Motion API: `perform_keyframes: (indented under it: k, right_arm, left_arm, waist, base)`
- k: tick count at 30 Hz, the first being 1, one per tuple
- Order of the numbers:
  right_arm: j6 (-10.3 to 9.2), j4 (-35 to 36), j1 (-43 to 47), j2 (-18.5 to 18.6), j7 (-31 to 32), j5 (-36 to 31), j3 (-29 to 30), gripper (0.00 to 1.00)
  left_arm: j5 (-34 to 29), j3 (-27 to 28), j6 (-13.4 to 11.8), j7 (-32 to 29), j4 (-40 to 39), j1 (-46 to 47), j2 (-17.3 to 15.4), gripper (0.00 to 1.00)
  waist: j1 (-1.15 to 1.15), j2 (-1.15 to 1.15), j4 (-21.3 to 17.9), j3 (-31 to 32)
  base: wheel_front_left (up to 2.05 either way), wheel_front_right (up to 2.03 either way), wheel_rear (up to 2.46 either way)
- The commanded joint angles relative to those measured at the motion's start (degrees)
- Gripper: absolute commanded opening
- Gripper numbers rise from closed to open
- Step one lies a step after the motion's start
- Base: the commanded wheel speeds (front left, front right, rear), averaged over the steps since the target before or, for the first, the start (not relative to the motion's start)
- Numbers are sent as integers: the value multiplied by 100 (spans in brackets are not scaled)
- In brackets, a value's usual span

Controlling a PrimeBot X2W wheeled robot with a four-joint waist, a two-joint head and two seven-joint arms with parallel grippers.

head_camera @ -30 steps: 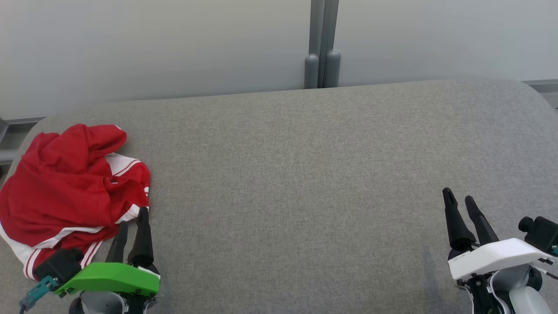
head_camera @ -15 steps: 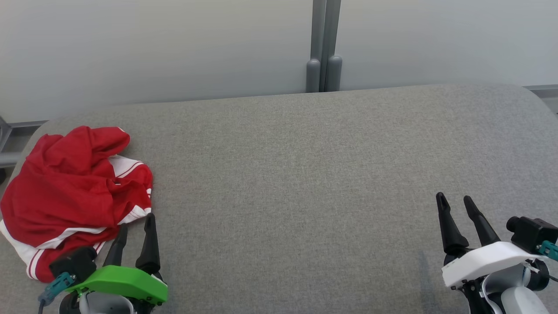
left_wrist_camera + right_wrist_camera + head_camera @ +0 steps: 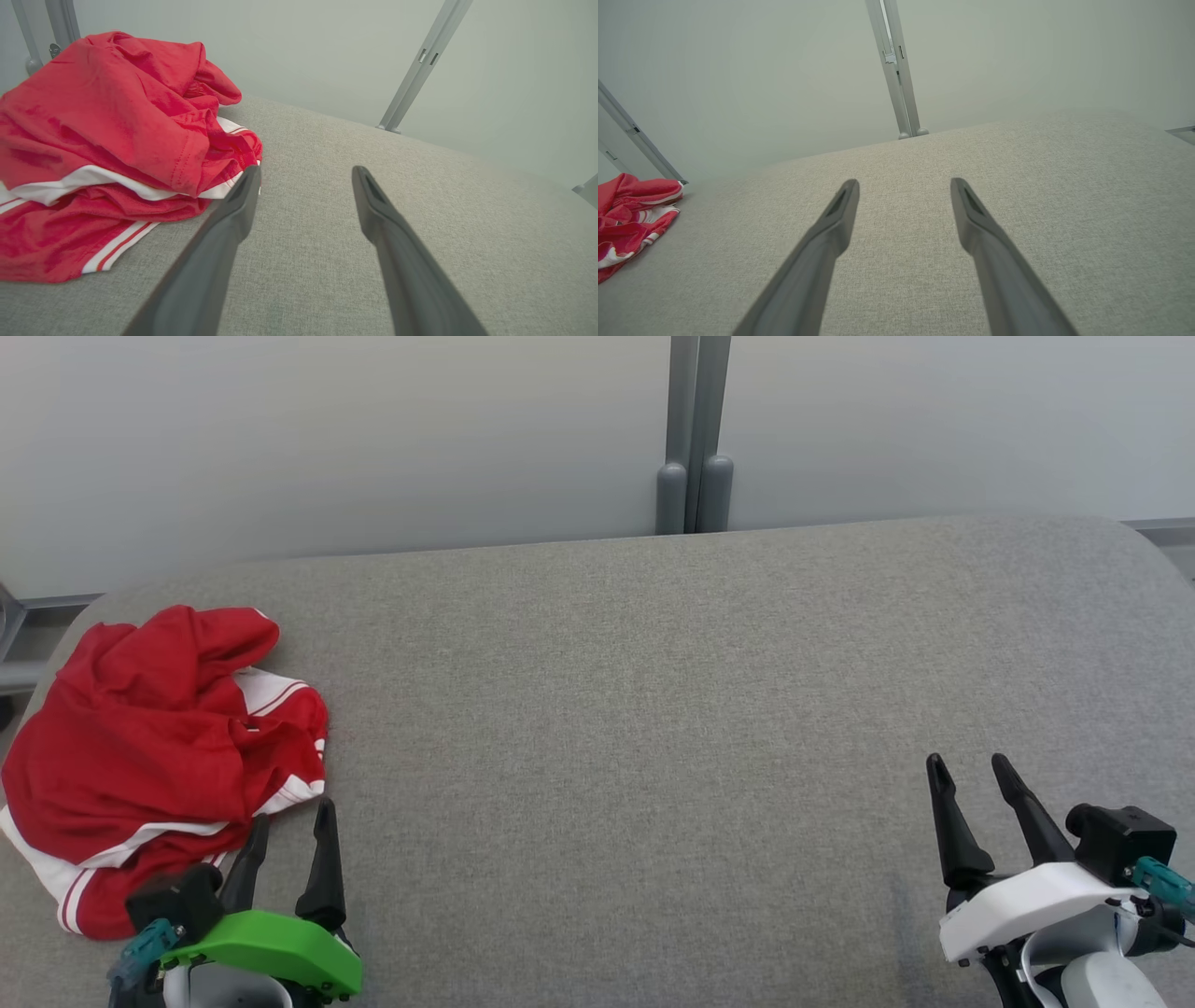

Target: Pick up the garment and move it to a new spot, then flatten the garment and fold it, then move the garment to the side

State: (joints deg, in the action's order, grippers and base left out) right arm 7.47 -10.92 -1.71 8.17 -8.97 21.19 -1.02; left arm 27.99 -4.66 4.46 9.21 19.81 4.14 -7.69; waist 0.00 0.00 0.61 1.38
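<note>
The garment is red with white stripes and lies crumpled at the left end of the grey padded table. In the left wrist view the garment is a rumpled heap at the upper left, and in the right wrist view the garment shows at the far left edge. My left gripper, under its green cover, stands open just off the cloth's near right edge, nothing between its fingers. Far off at the lower right, my right gripper is open too, above bare fabric.
A pale wall with a grey vertical post runs behind the table. The table's rounded left edge lies close behind the garment.
Both grippers have turned a little, barely shifting, and their fingers stand as wide open as before. The camera tilted slightly. The garment lies as before.
</note>
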Motion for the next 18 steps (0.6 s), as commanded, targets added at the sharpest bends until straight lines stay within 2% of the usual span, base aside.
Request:
perform_keyframes:
  k: [1,18]
  right_arm:
    - [2,29,-24,37,-50,-116,-10,100]
    - [3,77,125,30,-285,-870,44,100]
  left_arm:
    - [-122,3,2,42,-19,123,-54,100]
    - [-976,-20,99,269,358,137,-65,100]
  waist:
    - [0,0,1,-3]
    - [0,0,18,-27]
  base:
    - [0,0,0]
    - [0,0,0]
